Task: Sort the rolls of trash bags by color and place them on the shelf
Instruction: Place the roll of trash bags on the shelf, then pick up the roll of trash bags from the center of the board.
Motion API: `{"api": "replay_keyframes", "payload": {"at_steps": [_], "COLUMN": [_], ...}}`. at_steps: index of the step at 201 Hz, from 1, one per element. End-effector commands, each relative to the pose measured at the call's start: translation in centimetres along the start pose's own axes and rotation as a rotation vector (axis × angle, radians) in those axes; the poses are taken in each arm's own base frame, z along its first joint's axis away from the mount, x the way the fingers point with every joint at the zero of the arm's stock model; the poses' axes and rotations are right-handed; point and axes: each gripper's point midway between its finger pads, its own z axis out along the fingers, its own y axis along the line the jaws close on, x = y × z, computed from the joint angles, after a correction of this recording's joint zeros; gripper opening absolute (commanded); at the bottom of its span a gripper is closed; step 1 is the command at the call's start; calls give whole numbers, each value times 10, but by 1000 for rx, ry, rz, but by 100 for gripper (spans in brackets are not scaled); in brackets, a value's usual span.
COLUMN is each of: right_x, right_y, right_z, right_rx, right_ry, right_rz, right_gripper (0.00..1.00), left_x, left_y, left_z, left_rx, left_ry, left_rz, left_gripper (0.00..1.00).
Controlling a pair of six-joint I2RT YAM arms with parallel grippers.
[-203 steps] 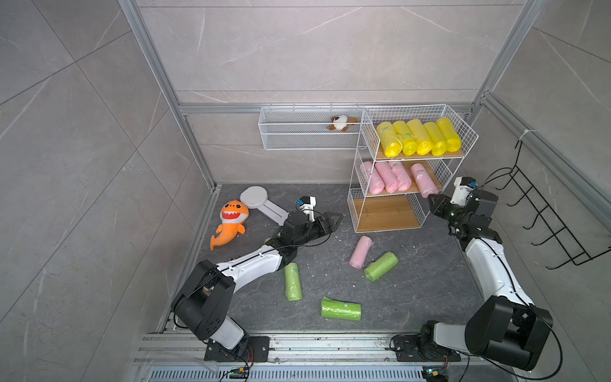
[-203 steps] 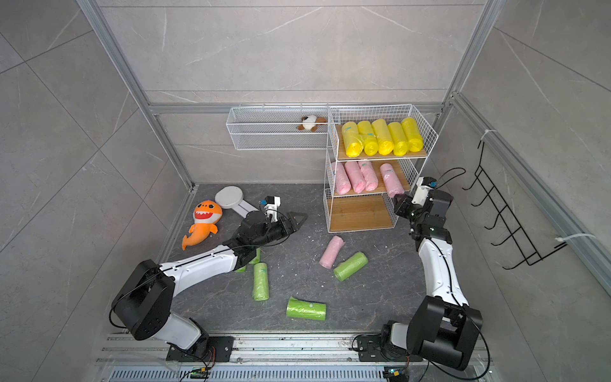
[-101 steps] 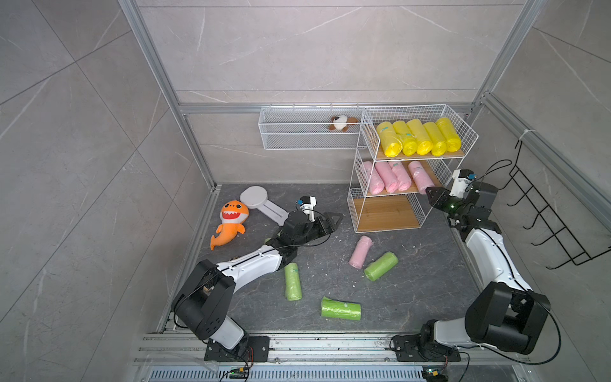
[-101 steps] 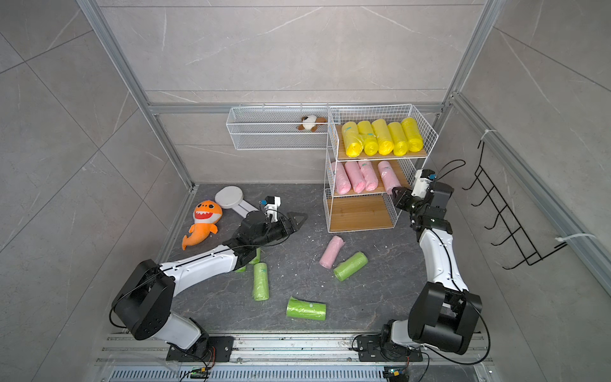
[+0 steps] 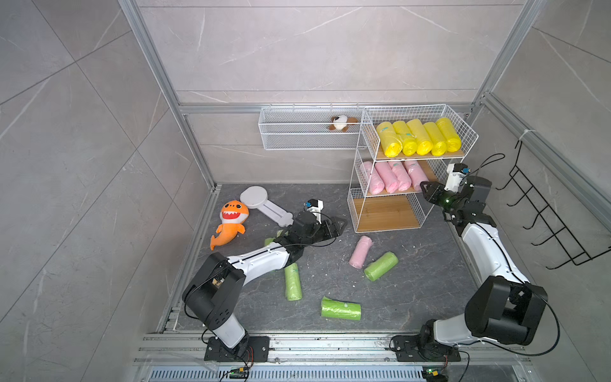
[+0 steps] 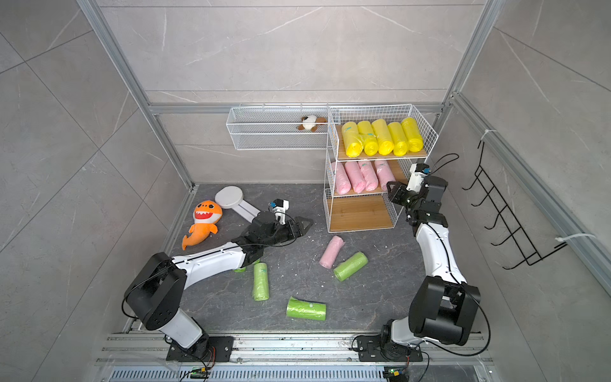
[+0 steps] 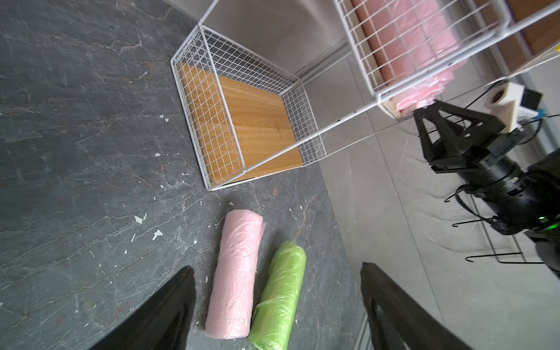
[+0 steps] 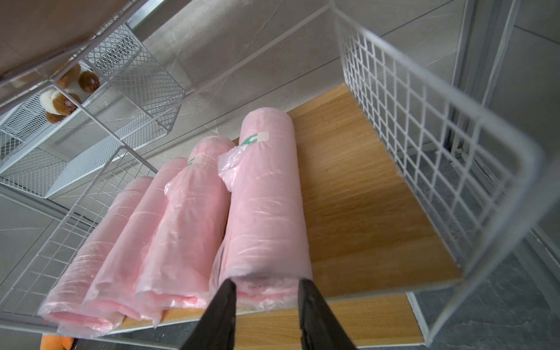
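Shelf (image 5: 358, 201) right of centre: five yellow rolls (image 5: 418, 138) on top tier, four pink rolls (image 5: 390, 177) on middle tier. Right gripper (image 5: 424, 190) at front end of rightmost pink roll; grip unclear. Left gripper (image 5: 342, 225) mid-frame, well above floor, fingers spread. Floor: loose pink roll (image 5: 360, 252) just beside green roll (image 5: 381, 266); second green roll (image 5: 293, 281) and third green roll (image 5: 341, 308) lower centre; fourth green roll (image 5: 269, 240) part-hidden under left arm. Orange shark plush (image 5: 229, 223) at left.

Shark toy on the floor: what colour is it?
Orange shark toy; clearest in a top view.
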Motion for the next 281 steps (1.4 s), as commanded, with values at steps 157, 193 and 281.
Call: {"api": "replay_keyframes", "payload": {"at_steps": [157, 193, 281], "right_x": [130, 151, 173], "right_y": [13, 9, 15], "right_z": [-78, -76, -71], "right_rx": [110, 104, 56], "right_ry": [119, 157, 208], "right_rz": [101, 112, 124], "right_gripper": [64, 65, 66], "left_x": [84, 92, 96], "left_y": [48, 43, 46], "left_z": [137, 157, 165], "left_rx": [-418, -396, -408], "left_ry": [252, 290, 284], "left_rz": [518, 540, 497], "left_gripper": [86, 83, 49]}}
